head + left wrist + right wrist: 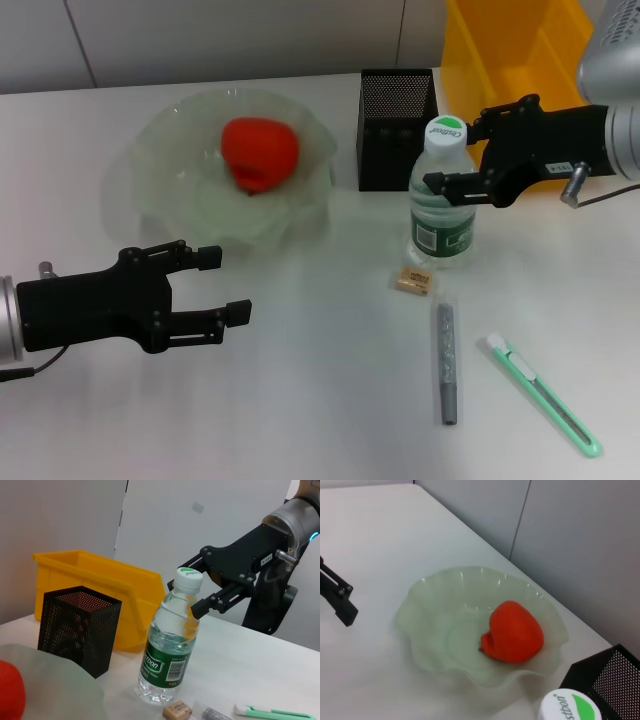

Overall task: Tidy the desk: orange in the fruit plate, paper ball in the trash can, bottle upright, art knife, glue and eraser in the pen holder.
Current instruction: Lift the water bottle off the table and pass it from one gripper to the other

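Orange inside fruit plate (pen holder seemingly bare), right gripper fingers apart beside upright bottle.

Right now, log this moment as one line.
orange in plate | bottle upright | right gripper open at bottle | left gripper open, idle

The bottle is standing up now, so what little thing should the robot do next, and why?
Probably close the right gripper on the bottle. The bottle stands upright on the desk and the open fingers sit either side of its neck. The eraser, glue and art knife lie outside the pen holder. The left gripper waits open by the fruit plate.
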`<state>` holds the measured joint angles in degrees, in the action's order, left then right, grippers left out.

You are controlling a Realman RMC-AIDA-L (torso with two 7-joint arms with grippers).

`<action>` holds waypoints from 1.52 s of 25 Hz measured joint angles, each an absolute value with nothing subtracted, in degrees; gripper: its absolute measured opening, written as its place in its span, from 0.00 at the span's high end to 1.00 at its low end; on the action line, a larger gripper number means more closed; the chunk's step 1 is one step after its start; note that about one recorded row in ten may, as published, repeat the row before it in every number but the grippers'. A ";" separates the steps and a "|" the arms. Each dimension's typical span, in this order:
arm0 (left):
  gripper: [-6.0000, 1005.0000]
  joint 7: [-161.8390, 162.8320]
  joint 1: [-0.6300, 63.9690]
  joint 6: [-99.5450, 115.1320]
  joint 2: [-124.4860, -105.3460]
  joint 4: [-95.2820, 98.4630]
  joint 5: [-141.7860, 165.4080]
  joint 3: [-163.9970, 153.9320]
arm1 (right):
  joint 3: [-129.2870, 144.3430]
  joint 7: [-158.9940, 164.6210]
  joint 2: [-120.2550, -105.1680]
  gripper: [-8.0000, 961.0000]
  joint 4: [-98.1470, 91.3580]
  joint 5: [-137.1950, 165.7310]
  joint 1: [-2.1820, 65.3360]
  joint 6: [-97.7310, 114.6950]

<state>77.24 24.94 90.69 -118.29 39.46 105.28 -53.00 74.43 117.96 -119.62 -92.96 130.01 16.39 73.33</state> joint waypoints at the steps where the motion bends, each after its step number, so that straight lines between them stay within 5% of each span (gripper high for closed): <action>1: 0.16 77.23 24.94 90.70 -118.30 39.46 105.28 -53.00 | 74.41 117.92 -119.62 0.33 -92.62 129.87 16.42 73.05; 15: 0.16 77.30 25.00 90.70 -118.21 39.46 105.34 -53.00 | 73.20 114.65 -119.24 0.40 -86.78 127.18 16.05 70.55; 38: 0.16 77.19 24.51 90.71 -118.21 39.46 105.32 -53.00 | 68.07 113.00 -119.12 0.33 -85.40 123.74 16.04 73.94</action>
